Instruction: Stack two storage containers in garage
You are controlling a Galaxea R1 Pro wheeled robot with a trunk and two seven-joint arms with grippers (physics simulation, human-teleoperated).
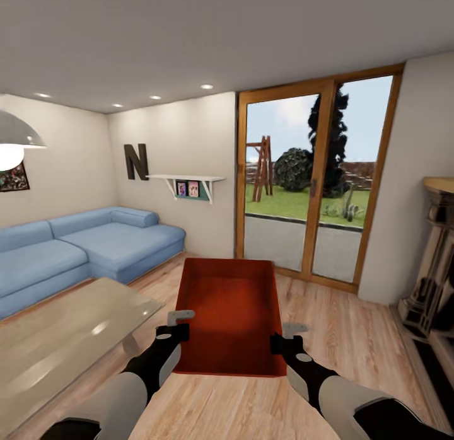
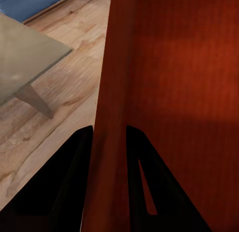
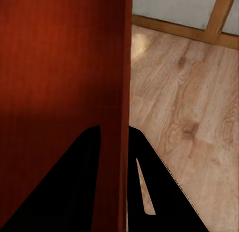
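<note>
The robot is holding one orange-red storage container (image 1: 230,314) in the air in front of its trunk, above the light wood plank floor (image 1: 353,326) of the living room. The left end effector (image 1: 174,324) is clamping the container's left wall, its dark fingers (image 2: 74,182) straddling that thin wall in the left wrist view. The right end effector (image 1: 289,339) is gripping the opposite wall in the same way, one finger (image 3: 74,182) sitting inside the bin. A blue sofa (image 1: 82,248) is standing to the left, wood-framed glass doors (image 1: 315,181) lie ahead, and a low glass coffee table (image 1: 63,339) is sitting just beside the left arm.
</note>
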